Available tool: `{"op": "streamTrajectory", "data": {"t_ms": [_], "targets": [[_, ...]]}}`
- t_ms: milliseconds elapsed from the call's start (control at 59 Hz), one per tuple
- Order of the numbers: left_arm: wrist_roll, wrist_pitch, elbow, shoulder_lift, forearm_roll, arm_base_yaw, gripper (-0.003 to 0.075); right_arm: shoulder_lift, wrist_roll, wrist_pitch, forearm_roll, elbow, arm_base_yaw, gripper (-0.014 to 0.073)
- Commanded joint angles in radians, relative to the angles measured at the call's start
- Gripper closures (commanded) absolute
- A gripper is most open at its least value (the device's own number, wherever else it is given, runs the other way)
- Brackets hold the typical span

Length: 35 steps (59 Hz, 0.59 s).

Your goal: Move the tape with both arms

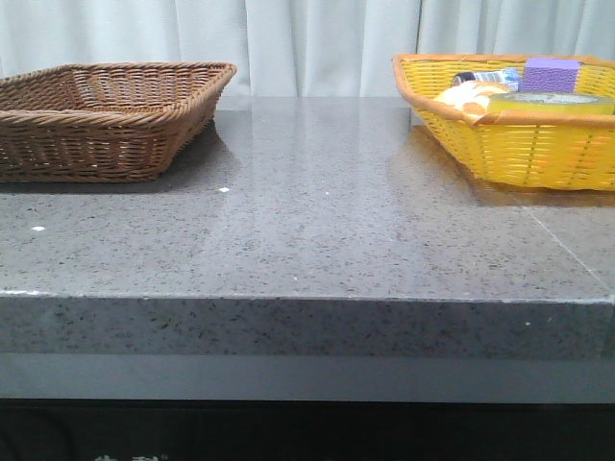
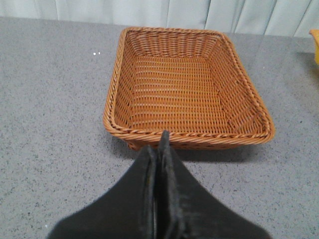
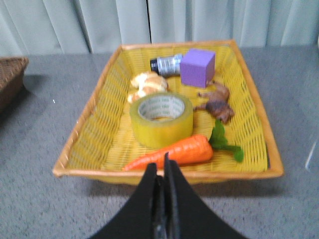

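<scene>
The tape (image 3: pixel 161 119), a wide yellow translucent roll with a white core and green lettering, lies flat in the middle of the yellow basket (image 3: pixel 89 130). In the front view its top edge (image 1: pixel 553 102) shows over the rim of the yellow basket (image 1: pixel 519 154) at the right. My right gripper (image 3: pixel 160 168) is shut and empty, just outside the basket's near rim, in line with the tape. My left gripper (image 2: pixel 157 145) is shut and empty, at the near rim of the brown basket (image 2: pixel 119 79). Neither arm shows in the front view.
The yellow basket also holds an orange toy carrot (image 3: pixel 174 153) between my right gripper and the tape, a purple block (image 3: pixel 197 67), a small bottle (image 3: pixel 167 64), bread (image 3: pixel 145 84) and a brown toy animal (image 3: pixel 217 102). The brown basket (image 1: pixel 106 115) stands at the back left.
</scene>
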Motion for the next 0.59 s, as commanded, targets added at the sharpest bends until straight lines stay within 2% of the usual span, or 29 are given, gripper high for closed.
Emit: {"op": "streamTrajectory", "data": {"t_ms": [0, 187, 237, 271, 356, 390, 475, 526, 577], "targets": [[-0.009, -0.066, -0.036, 0.028, -0.015, -0.001, 0.0740, 0.044, -0.007, -0.033, -0.003, -0.018, -0.007, 0.0662], [-0.009, -0.063, -0.036, 0.079, -0.015, -0.001, 0.0739, 0.099, -0.056, -0.004, -0.050, -0.023, -0.007, 0.0647], [-0.009, -0.063, -0.036, 0.091, -0.015, -0.001, 0.0735, 0.109, -0.056, 0.008, -0.051, -0.025, -0.007, 0.0601], [-0.009, -0.063, -0.036, 0.102, -0.015, -0.001, 0.0714, 0.118, -0.056, 0.016, -0.051, -0.025, -0.007, 0.0532], [-0.009, -0.066, -0.036, 0.121, -0.015, -0.001, 0.0604, 0.129, -0.056, 0.022, -0.051, -0.025, -0.007, 0.0343], [-0.009, -0.067, -0.036, 0.127, -0.013, -0.001, 0.0533, 0.131, -0.056, 0.021, -0.051, -0.025, -0.007, 0.0238], [-0.009, -0.076, -0.036, 0.141, 0.005, -0.001, 0.0313, 0.138, -0.056, 0.021, -0.051, -0.025, -0.007, 0.0072], [-0.009, -0.078, -0.036, 0.149, 0.005, -0.001, 0.0229, 0.140, -0.056, 0.026, -0.051, -0.025, -0.007, 0.0020], [-0.009, -0.082, -0.036, 0.154, 0.005, -0.005, 0.0162, 0.147, -0.056, 0.031, -0.051, -0.025, -0.007, 0.0005]]}}
